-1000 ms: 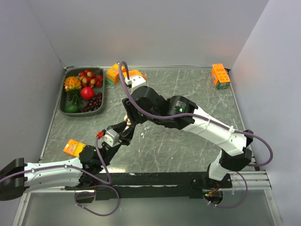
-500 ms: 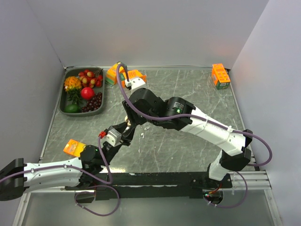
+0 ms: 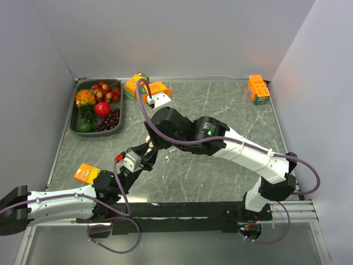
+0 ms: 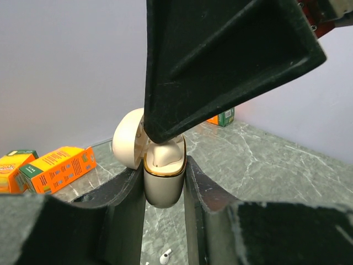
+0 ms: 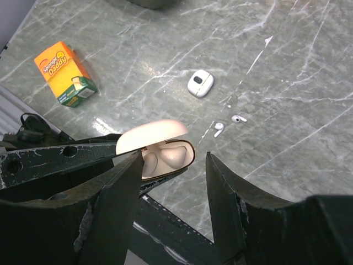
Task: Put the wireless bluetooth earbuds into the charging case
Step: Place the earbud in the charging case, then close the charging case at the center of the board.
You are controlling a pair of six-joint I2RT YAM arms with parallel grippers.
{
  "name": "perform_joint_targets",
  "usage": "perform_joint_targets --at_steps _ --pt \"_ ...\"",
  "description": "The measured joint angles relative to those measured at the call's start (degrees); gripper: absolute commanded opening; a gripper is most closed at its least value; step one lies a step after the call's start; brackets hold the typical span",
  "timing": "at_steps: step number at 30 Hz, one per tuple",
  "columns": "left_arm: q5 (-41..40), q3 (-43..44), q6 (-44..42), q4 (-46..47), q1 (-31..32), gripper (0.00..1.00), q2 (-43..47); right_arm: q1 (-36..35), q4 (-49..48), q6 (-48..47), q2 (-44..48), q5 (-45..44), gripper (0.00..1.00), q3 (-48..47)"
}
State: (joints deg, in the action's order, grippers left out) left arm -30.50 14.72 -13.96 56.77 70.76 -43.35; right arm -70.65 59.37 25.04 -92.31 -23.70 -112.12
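Clamps the cream charging case point(image 4: 164, 186) in the left pincer point(image 4: 164, 172) at centre frame of the left wrist view, with fingers pressed to both flanks and next to no gap beyond the case's own width, and the lid point(image 4: 128, 144) tipped open to the left. Holds it upright, clear of the desk point(image 4: 265, 165). Hangs the right pincer point(image 5: 174, 159) over it about half spread, gripping nothing. Sets one broad black finger point(image 4: 220, 55) of that pincer at the case's open mouth, touching or just short, cannot tell which. Inside the mouth, pale rounded shapes, earbud or bare well unclear. On the desk, right of centre in the right wrist view: two white earbuds point(image 5: 219, 130) lying close together, well apart from the held case, and above them a second small white case point(image 5: 200, 83) with a dark spot. Reads "Daddy" on the orange box point(image 5: 63, 74) at upper left of that view, the word above it less sure. Stretches the left arm point(image 3: 60, 201) low from the lower left corner toward centre of the top view. Bends the right arm point(image 3: 242, 149) in from the lower right and across to the left, wrist turned down over the left pincer. At upper left there, a dark tray point(image 3: 119, 118) of fruit.
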Motion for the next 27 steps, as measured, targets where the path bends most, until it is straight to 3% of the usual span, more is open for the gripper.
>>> perform_joint_targets --at_steps 8,13,27 --pt "0.87 0.00 0.96 0.22 0.00 0.01 1.53 -0.26 -0.22 0.22 3.85 -1.25 0.58 0.96" --pt "5.90 0.02 3.96 -3.48 0.00 0.01 5.07 2.47 -0.70 -1.46 6.32 -1.07 0.58 1.05" --pt "13.66 0.35 7.72 -10.91 0.00 0.01 4.46 3.69 -0.59 -5.66 0.63 2.43 0.57 -2.89"
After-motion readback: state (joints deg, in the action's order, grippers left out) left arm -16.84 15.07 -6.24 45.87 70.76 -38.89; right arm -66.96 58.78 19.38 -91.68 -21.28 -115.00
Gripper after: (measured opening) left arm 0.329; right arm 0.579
